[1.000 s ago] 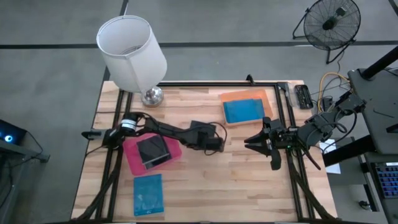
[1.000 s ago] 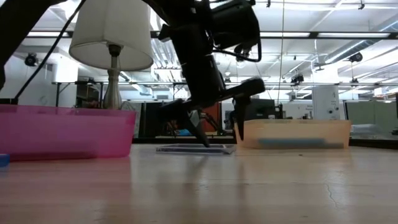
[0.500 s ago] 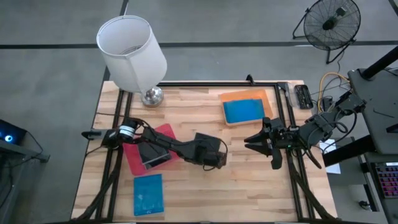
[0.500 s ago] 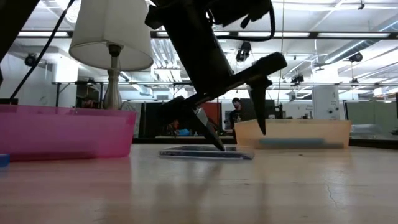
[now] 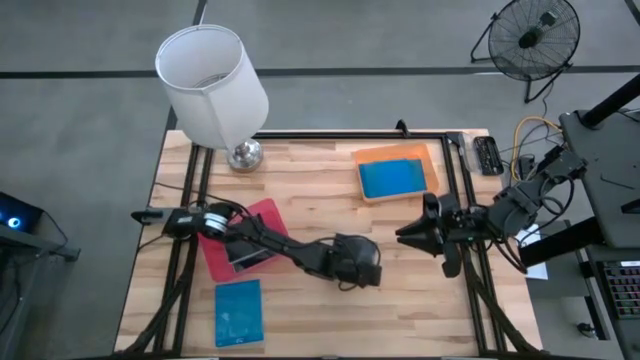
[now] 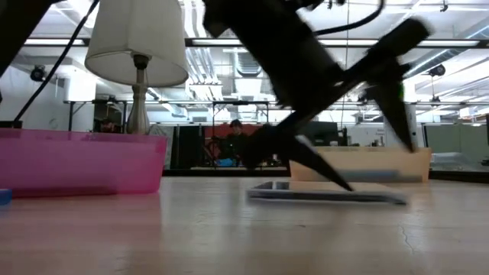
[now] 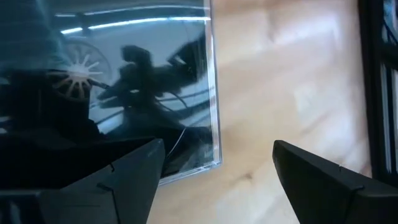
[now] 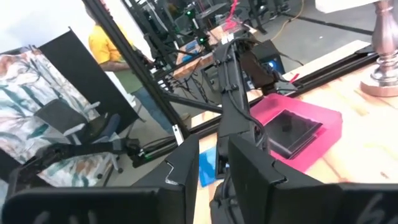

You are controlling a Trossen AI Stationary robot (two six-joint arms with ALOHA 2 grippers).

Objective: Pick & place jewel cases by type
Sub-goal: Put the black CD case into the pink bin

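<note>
The dark jewel case (image 7: 118, 81) under our left gripper (image 5: 365, 272) lies flat on the bare wood of the table (image 5: 300, 170), well out from the pink tray (image 5: 268, 210) on the side toward the right arm; we judge it light, stiff and brittle, with a glossy lid that mirrors the arm and would slide between smooth fingers; its thin edges look like the only hold, one finger past each opposite side, or a corner tipped up first, since it sits flush on the wood; a hard squeeze could crack it. Our left fingers (image 7: 323, 180) stand wide apart, holding nothing, one over the case and one over wood beside its edge. Inside the pink tray rests another dark case (image 5: 243, 250); just in front of that tray lies a blue case (image 5: 238, 312); far across from it the orange tray (image 5: 432, 160) holds blue (image 5: 391, 178). Our right gripper (image 5: 408, 233) waits well beyond the tray, fingers nearly together, empty.
</note>
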